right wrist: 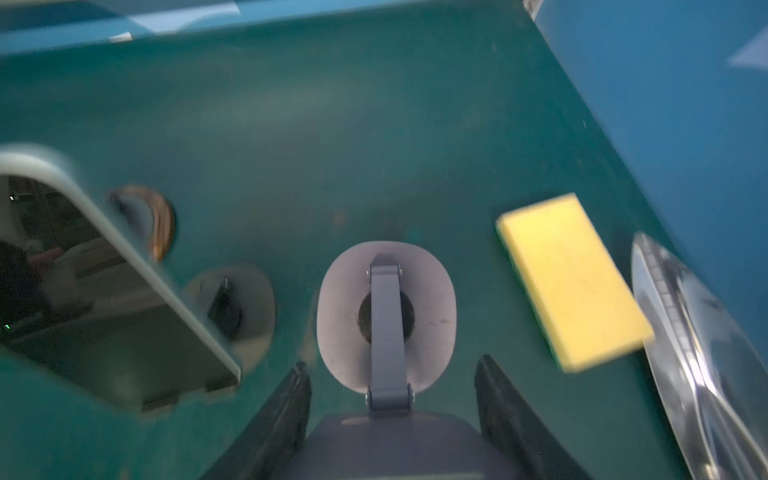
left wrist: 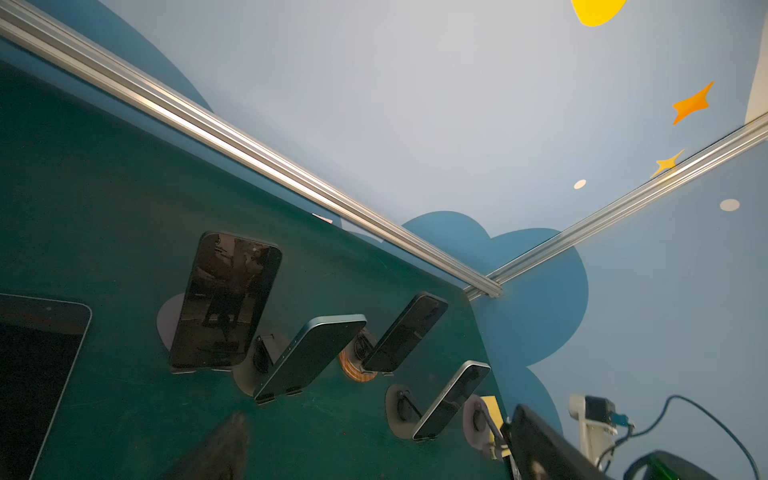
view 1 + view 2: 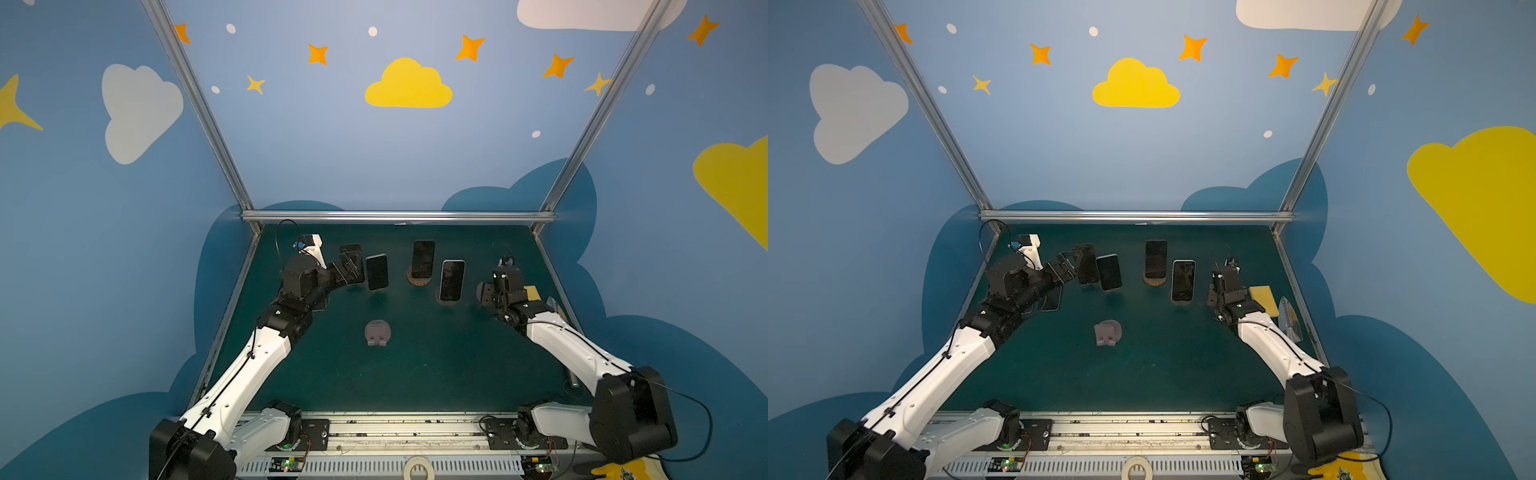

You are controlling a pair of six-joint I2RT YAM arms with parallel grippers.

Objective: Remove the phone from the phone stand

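Jaws on my right gripper (image 1: 392, 363) open around grey phone stand (image 1: 345, 316) plate, not yet clamped, my left gripper (image 3: 1070, 265) jaws spread wide, dark phone (image 2: 226, 299) just ahead of them.

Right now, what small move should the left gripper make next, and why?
Probably ease the left gripper forward to straddle the phone nearest in front of it. The jaws are open and not yet around anything, and that phone leans on its stand, ungripped.
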